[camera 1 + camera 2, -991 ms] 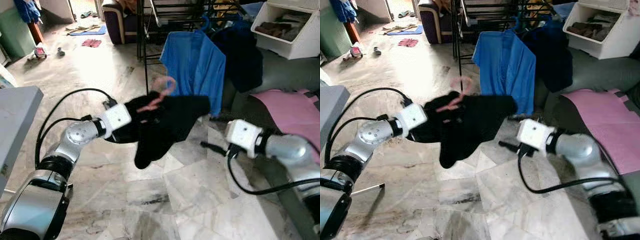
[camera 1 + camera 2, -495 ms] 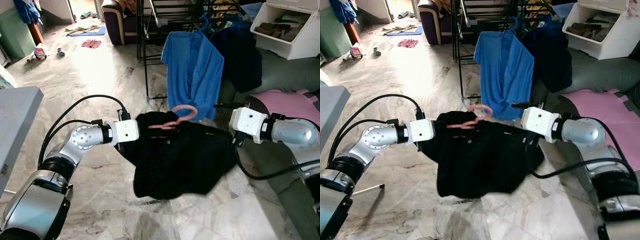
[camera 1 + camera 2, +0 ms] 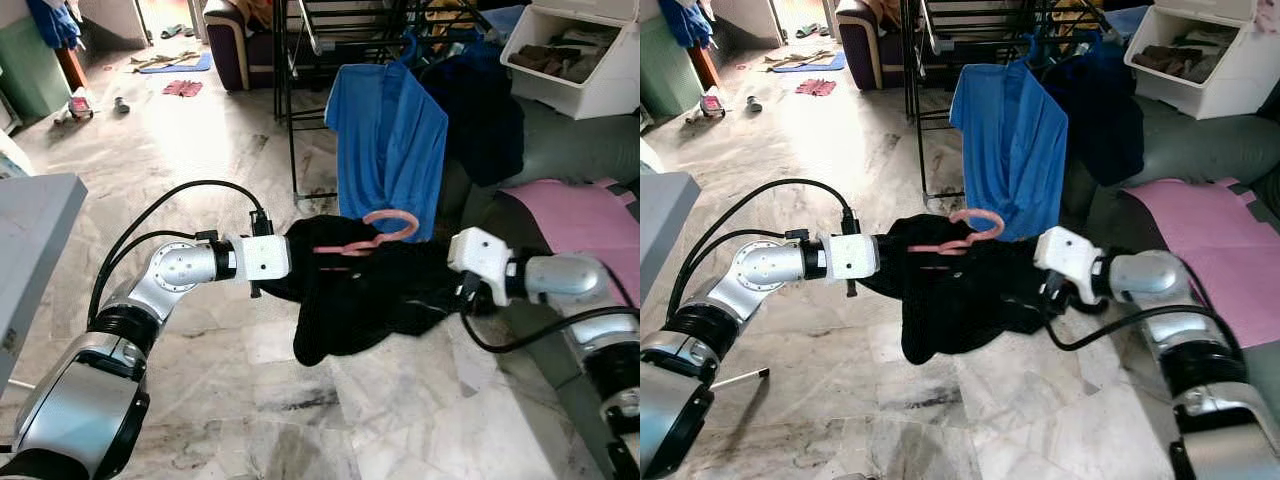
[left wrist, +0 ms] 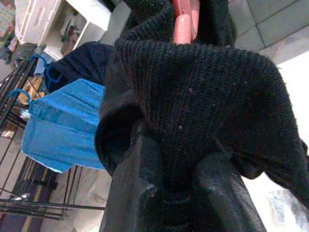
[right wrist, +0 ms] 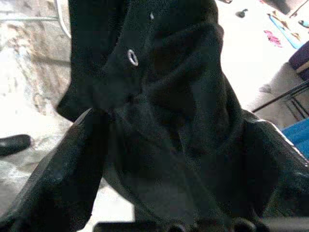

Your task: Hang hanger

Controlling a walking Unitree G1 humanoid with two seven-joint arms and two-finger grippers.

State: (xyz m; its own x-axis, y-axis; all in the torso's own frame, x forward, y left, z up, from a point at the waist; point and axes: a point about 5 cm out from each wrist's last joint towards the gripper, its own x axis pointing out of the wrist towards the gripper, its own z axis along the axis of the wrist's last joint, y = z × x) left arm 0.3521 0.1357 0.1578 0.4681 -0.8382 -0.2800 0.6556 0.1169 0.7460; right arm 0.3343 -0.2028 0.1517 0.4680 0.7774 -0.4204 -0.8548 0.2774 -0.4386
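The left wrist view shows the left pincer (image 4: 176, 193) clamped on a black knit garment (image 3: 365, 300) with the pink hanger (image 3: 365, 238) inside it. The right wrist view shows the right pincer (image 5: 169, 164) with cloth bunched between its fingers. Only the left pincer holds the garment above the marble floor (image 3: 200, 150), near a blue shirt (image 3: 390, 140) on a black rack (image 3: 300, 60).

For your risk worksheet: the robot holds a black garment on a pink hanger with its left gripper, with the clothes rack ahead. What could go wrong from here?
1. The black garment sags in a bunch, so it might slide off the pink hanger.
2. The left gripper pinches knit fabric, which could slip.
3. The hook might snag the blue shirt already on the rack.
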